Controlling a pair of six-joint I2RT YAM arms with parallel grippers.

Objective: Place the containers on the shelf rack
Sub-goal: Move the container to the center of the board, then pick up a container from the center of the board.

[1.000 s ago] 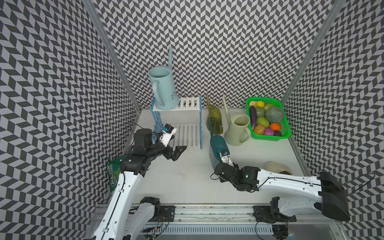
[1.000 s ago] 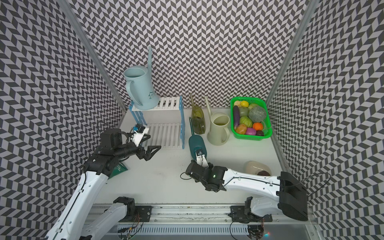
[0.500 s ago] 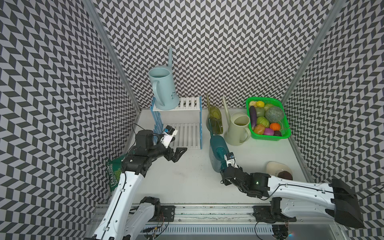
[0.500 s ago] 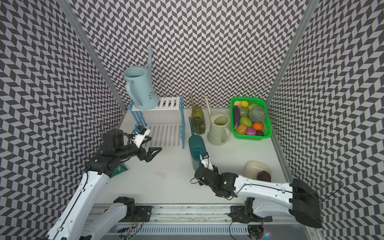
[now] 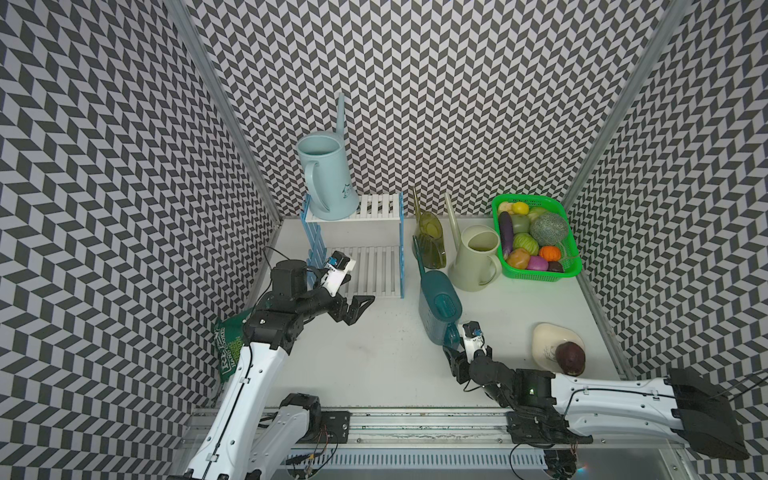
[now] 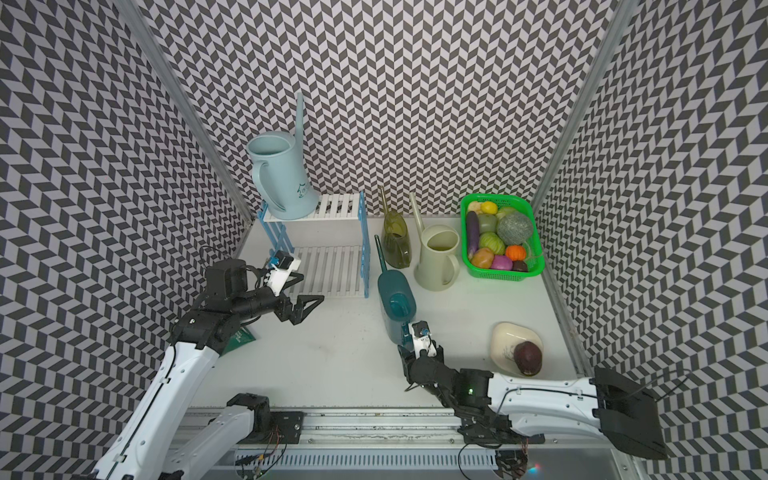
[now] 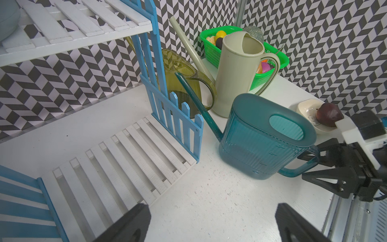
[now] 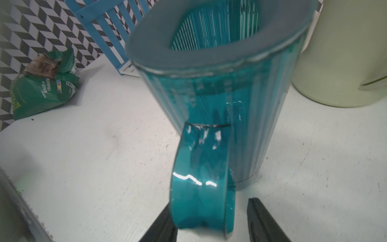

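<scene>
White tabletop (image 5: 374,365) lay below; my right claw (image 8: 210,225) stood half open, unclamped, astride the handle of the dark teal can (image 8: 219,88); my left claw (image 5: 359,311) gaped empty before the shelf rack (image 5: 376,272).

Four watering cans: light blue (image 5: 328,183), dark teal (image 5: 436,307), olive (image 5: 432,249), cream (image 5: 473,266). One shelf rack (image 5: 376,205), one basket (image 5: 536,275) holding perhaps ten vegetables (image 5: 548,228), one snack bag (image 5: 230,349), one dish (image 5: 548,345).

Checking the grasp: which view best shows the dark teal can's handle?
The right wrist view: the handle sits large and centred, inside the right gripper, with a gap on one side. The left wrist view shows it smaller, side-on. In both top views the wrist hides most of it.
</scene>
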